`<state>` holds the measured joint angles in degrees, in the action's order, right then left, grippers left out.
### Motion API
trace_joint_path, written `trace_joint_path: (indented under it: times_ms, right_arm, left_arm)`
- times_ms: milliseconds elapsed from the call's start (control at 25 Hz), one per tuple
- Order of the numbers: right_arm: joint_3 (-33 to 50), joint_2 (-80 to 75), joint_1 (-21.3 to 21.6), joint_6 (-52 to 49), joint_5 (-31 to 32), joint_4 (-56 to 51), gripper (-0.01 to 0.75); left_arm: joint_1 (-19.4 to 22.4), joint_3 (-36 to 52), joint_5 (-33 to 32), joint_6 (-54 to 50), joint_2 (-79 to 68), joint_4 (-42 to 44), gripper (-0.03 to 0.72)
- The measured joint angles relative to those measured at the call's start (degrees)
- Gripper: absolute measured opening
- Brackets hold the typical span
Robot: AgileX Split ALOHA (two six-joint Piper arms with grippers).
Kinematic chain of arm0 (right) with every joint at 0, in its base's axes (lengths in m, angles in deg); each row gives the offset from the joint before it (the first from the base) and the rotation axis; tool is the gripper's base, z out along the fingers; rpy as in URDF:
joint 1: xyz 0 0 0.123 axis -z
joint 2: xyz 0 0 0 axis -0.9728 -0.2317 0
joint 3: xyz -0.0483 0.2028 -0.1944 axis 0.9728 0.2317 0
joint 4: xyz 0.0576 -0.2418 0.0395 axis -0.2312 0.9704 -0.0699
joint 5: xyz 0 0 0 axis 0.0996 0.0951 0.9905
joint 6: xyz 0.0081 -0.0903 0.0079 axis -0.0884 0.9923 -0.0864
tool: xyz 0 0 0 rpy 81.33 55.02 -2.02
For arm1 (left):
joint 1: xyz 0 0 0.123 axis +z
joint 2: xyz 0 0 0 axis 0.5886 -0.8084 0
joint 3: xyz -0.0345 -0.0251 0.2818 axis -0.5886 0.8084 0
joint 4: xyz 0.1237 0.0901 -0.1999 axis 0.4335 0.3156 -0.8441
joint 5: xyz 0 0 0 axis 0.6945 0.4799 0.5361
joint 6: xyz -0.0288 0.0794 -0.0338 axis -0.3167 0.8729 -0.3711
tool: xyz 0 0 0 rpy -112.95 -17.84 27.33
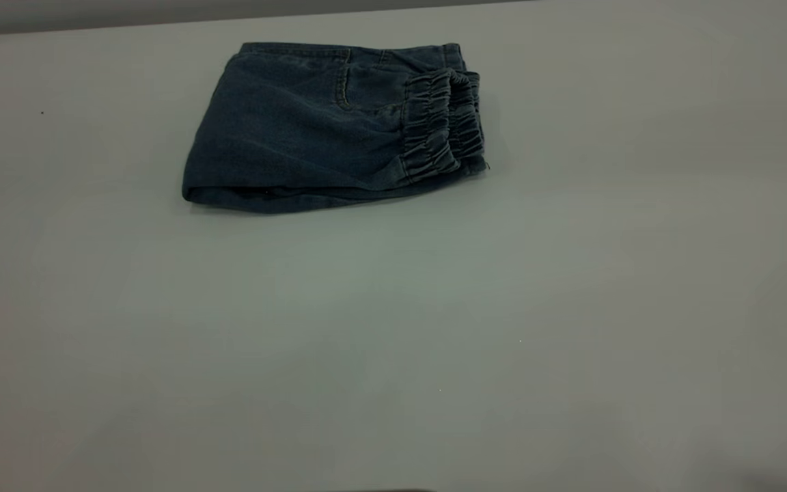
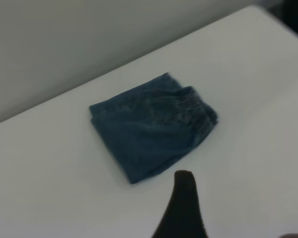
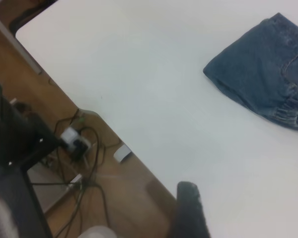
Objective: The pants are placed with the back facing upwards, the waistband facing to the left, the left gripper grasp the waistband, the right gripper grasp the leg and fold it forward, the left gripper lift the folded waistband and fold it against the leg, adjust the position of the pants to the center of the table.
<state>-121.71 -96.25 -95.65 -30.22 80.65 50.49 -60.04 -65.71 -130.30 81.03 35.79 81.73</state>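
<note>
Nearest the lens in the left wrist view: one blurred black finger of the left pincer (image 2: 185,208), raised clear above the smooth pale grey surface (image 1: 393,328), well apart from the cloth. Second finger out of frame; cannot tell whether spread or closed. Same in the right wrist view: single dark blurred finger of the right pincer (image 3: 189,210), hanging over the surface's edge, far from the cloth; spread or closed, cannot tell. Neither pincer visible in the exterior view.

Blue denim shorts (image 1: 332,126), folded into a compact, roughly rectangular packet, lying flat on the far part of the surface, a little left of middle in the exterior view. Dark puckered elastic waistband (image 1: 443,123) folded over, resting on top at the packet's right end, its gathers doubled in two ridges. Curved pocket seam showing just left of the waistband. Folded edge along the near side.

Beyond the surface's edge in the right wrist view: brown wooden floor (image 3: 119,198), tangle of black cables (image 3: 84,153) with a small white plug block, dark stand leg.
</note>
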Motion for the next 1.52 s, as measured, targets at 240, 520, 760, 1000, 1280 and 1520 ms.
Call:
trace_joint_path:
  times_ms: [240,520,760,1000,1280,1520]
  right_arm:
    - [7.70,16.54,0.00,-0.79,-0.52,1.59,0.465]
    - [16.84,32.50,0.00,-11.76,-1.35,13.17,0.465]
    - [26.92,42.86,0.00,-16.02,-1.35,22.05,0.465]
    - [36.29,46.12,0.00,-17.75,-4.05,27.55,0.465]
    - [42.71,46.12,0.00,-18.18,-6.51,27.60,0.465]
    - [42.71,46.12,0.00,-17.59,-6.97,27.28,0.465]
  left_arm:
    - [0.00,13.98,0.00,0.01,18.97,0.01,0.565]
    - [0.00,25.93,0.00,-4.38,28.69,1.09,0.565]
    - [0.00,35.46,0.00,-5.44,30.27,2.54,0.565]
    - [0.00,43.37,0.00,-7.03,30.27,4.91,0.565]
    - [0.00,45.97,0.00,-8.68,30.27,5.41,0.565]
    - [0.00,48.27,2.00,-8.84,30.27,6.10,0.565]
